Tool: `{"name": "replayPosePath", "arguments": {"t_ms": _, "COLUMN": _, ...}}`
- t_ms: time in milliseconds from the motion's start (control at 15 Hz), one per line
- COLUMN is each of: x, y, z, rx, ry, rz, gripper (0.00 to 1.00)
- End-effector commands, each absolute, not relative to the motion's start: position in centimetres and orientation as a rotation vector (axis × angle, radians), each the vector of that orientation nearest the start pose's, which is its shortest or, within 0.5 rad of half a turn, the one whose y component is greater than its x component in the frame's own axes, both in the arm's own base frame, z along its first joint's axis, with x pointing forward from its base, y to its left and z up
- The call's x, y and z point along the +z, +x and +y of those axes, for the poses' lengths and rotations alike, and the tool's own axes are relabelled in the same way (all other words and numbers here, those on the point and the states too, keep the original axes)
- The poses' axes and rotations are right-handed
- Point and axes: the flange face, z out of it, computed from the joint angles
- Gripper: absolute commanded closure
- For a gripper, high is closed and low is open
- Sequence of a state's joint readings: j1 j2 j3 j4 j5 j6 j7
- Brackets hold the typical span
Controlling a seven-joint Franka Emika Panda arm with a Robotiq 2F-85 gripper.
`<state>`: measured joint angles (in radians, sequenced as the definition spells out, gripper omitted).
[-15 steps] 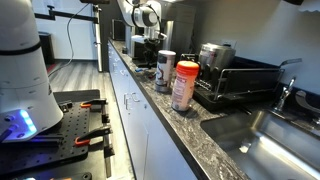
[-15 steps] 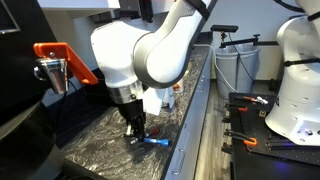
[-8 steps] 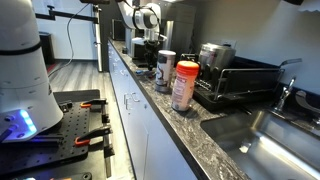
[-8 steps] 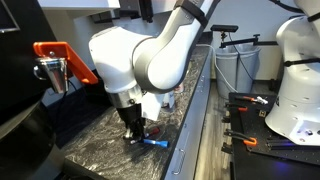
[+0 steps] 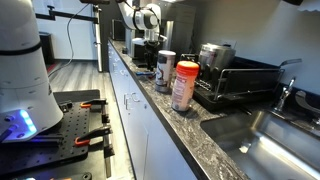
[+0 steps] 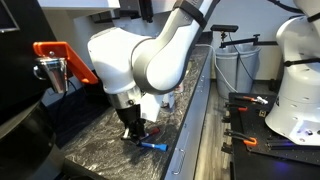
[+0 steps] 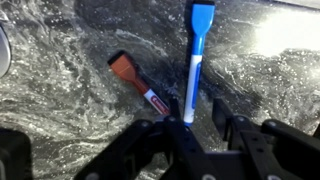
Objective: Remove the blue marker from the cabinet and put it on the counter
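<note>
While the pincer (image 7: 200, 125) hangs low over the bench (image 7: 60, 110), its jaws stand apart, and nothing is clamped between them. The blue marker (image 7: 194, 60) lies flat on the speckled stone, with its blue cap pointing away from the pincer and its white barrel running back towards it. The barrel's near end sits in the gap between the dark fingers (image 7: 172, 135) (closer to one finger than the other, though I cannot tell whether it touches). Just beside it a red marker (image 7: 135, 80) lies at a slant, its cap angled away from the blue one and its tail close to the blue marker's barrel.

In an exterior view the pincer (image 6: 133, 133) points straight down below the bulky white arm (image 6: 140, 55), and the blue marker (image 6: 152, 145) rests near the front edge of the bench (image 6: 100, 150), well out from the back wall.

In an exterior view the arm (image 5: 148, 18) works at the far end of the bench (image 5: 150, 95). Nearer the camera, an orange-lidded jar (image 5: 184, 85) stands close to the front edge, with a dish rack (image 5: 240, 80) behind it.
</note>
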<state>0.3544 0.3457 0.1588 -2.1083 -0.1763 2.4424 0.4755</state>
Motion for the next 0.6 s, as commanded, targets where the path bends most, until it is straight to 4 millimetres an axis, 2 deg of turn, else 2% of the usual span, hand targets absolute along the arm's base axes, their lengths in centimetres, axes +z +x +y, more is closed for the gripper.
{"name": "replayPosePath", "arguments": {"t_ms": 0, "x": 26.5, "y": 50.2, "z": 28.8, "rx": -0.048, "ry": -3.183, "rz": -0.269, "gripper": 0.28}}
{"name": "replayPosePath", "arguments": {"t_ms": 200, "x": 27.8, "y": 49.4, "z": 28.9, "rx": -0.046, "ry": -3.162, "rz": -0.302, "gripper": 0.04}}
{"name": "replayPosePath", "arguments": {"t_ms": 333, "x": 29.2, "y": 48.8, "z": 29.1, "rx": -0.065, "ry": -3.130, "rz": -0.336, "gripper": 0.00}}
{"name": "replayPosePath", "arguments": {"t_ms": 533, "x": 31.4, "y": 47.7, "z": 28.5, "rx": -0.080, "ry": -3.111, "rz": -0.357, "gripper": 0.00}}
